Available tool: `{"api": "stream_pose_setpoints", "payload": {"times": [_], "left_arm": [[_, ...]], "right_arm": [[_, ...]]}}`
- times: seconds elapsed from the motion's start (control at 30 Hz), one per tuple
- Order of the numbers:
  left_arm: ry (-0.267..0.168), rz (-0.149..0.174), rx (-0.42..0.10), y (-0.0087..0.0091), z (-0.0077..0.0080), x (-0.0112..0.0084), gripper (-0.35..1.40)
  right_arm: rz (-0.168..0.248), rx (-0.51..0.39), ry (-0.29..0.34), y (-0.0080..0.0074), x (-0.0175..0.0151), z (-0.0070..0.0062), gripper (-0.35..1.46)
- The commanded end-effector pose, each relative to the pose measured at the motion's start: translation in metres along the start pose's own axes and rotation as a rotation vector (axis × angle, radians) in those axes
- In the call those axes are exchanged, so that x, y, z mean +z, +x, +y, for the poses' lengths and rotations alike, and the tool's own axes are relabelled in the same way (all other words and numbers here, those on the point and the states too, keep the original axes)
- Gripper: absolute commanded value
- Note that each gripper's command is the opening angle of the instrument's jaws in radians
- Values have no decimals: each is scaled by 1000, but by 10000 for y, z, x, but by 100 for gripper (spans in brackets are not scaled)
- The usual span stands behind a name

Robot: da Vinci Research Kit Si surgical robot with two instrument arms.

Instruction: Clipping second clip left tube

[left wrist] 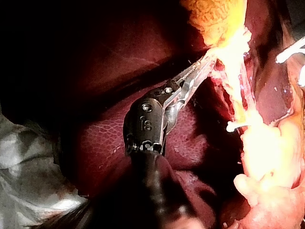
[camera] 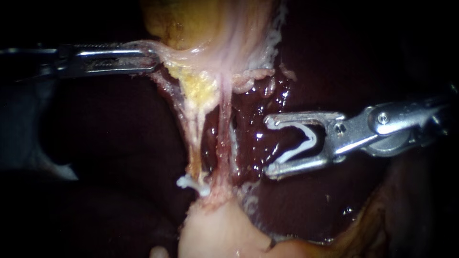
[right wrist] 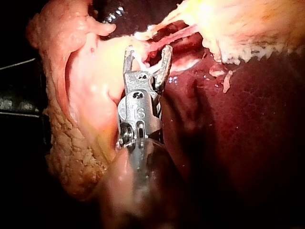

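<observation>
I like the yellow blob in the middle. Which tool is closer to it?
Left. The left instrument grips tissue right beside the yellow fat. The right instrument, carrying a white clip, is farther off on its other side.

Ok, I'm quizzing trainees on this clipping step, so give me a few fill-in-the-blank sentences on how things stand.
1. The left instrument has its jaws ____ on pale tissue.
2. The right instrument holds a loaded clip, coloured ____.
3. The left tube already bears ____ placed clip.
Missing words: shut; white; one.
</observation>
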Motion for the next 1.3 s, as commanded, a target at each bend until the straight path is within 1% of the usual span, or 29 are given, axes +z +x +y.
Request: {"api": "stream_pose_setpoints", "payload": {"times": [0.03, 0.13, 0.2, 0.33, 0.4, 0.43, 0.47, 0.53, 0.63, 0.67, 0.73, 0.87, 1.0, 1.17, 1.3], "left_arm": [[0, 0, 1, 0, 0, -1, -35], [-4, -2, -2, 3, 3, -7, -35], [-10, -6, -7, 12, 5, -16, -35], [-7, 23, -24, 36, 10, -41, -35], [-7, 34, -33, 47, 15, -55, -35], [-5, 40, -42, 51, 18, -60, -35], [-6, 46, -40, 54, 21, -65, -35], [-4, 46, -36, 56, 25, -71, -35], [-3, 46, -36, 54, 28, -73, -35], [-2, 46, -36, 53, 28, -73, -35], [-2, 47, -36, 53, 28, -73, -35], [-2, 47, -35, 52, 29, -73, -35], [-1, 47, -36, 51, 31, -74, -35], [1, 48, -36, 51, 33, -74, -35], [1, 48, -36, 51, 34, -74, -35]], "right_arm": [[0, 1, 0, 0, 0, 0, 50], [0, 1, 0, 0, 0, 0, 50], [0, 1, 0, 0, 0, 0, 50], [1, 1, 3, 1, 0, -1, 50], [1, 0, 6, 1, 1, -2, 50], [1, 0, 6, 2, 1, -2, 50], [2, 0, 9, 2, 2, -2, 50], [4, 0, 14, 4, 4, -4, 50], [8, -2, 26, 7, 13, -7, 50], [9, -9, 29, 9, 19, -8, 50], [17, 5, 43, 9, 31, -11, 50], [24, 28, 66, 6, 65, -17, 50], [31, 54, 89, 4, 95, -20, 50], [34, 77, 103, 3, 121, -15, 50], [33, 89, 101, -3, 136, -9, 50]]}}
